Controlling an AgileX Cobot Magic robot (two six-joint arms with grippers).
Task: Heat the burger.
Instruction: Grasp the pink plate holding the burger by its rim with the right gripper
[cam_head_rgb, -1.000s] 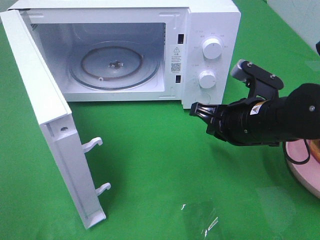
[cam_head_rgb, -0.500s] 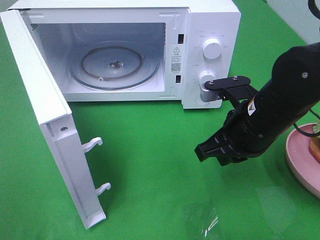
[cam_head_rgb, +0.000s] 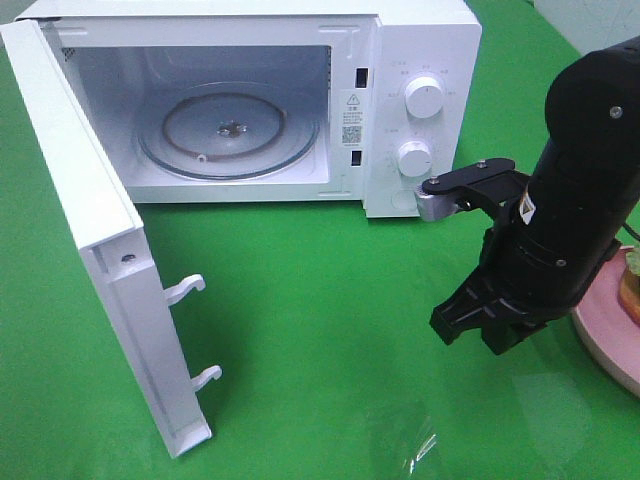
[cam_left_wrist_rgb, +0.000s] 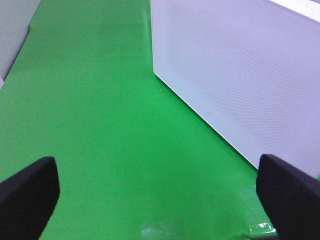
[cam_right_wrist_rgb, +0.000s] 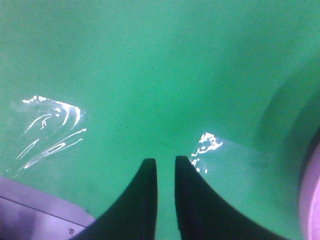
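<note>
The burger (cam_head_rgb: 631, 288) shows only as a sliver of bun and green lettuce at the right edge of the high view, on a pink plate (cam_head_rgb: 606, 345). My right gripper (cam_head_rgb: 478, 328) points down at the green cloth just left of the plate. In the right wrist view its fingertips (cam_right_wrist_rgb: 148, 167) stand a narrow gap apart with nothing between them, and the plate's rim (cam_right_wrist_rgb: 313, 192) is beside them. The white microwave (cam_head_rgb: 420, 60) stands with its door (cam_head_rgb: 90, 230) swung wide and its glass turntable (cam_head_rgb: 228, 130) bare. My left gripper (cam_left_wrist_rgb: 157, 167) is open and holds nothing.
The open door juts toward the front left, its two latch hooks (cam_head_rgb: 190, 288) sticking out. The left wrist view faces the door's dotted outer face (cam_left_wrist_rgb: 235, 75) across green cloth. Two knobs (cam_head_rgb: 425, 98) sit on the microwave's right panel. Glossy tape patches (cam_head_rgb: 415, 445) shine on the cloth.
My right arm swung away from the microwave's front, moved right toward the plate and turned its gripper from level to pointing down. Its fingers parted slightly.
</note>
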